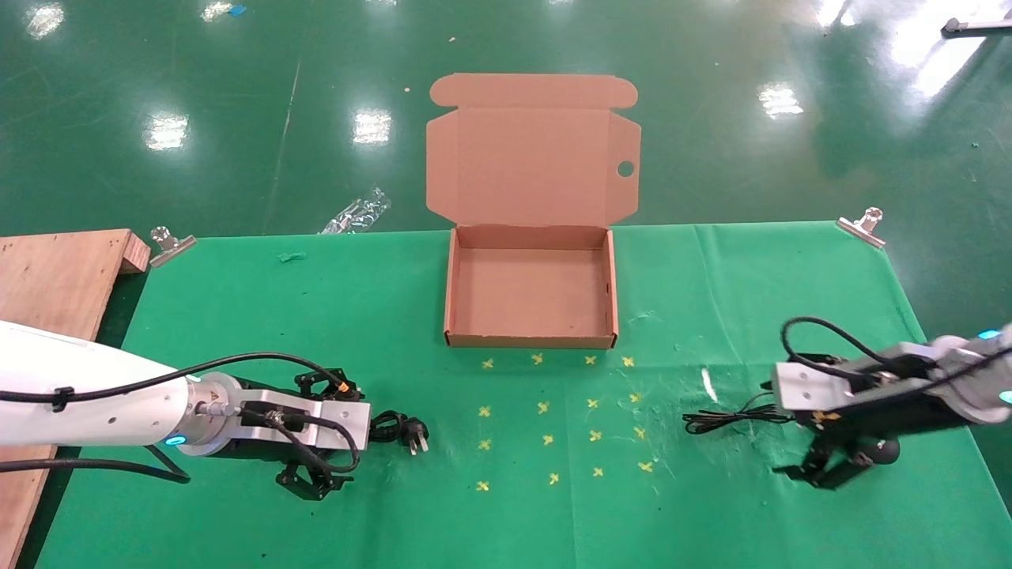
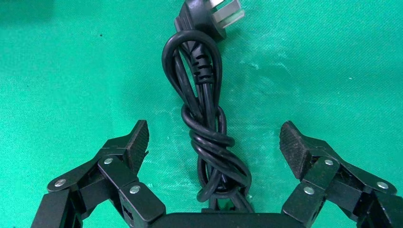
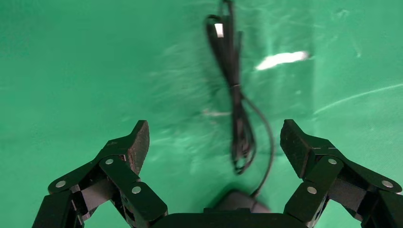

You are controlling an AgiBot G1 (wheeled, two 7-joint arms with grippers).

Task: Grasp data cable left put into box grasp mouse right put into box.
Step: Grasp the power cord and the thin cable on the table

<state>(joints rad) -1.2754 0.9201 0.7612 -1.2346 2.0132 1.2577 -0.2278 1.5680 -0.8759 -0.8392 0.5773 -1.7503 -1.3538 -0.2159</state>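
Left gripper spread wide around the bundled data cable, right gripper spread wide over the mouse, box beyond both

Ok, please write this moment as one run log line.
left pincer: open over cable | right pincer: open over mouse | box: open, empty

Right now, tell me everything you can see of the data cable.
The data cable is a thick black cord, looped and knotted round itself into a bundle, with a black plug showing silver prongs at one end. It lies flat on the green cloth, between the open fingers of the left gripper, untouched.
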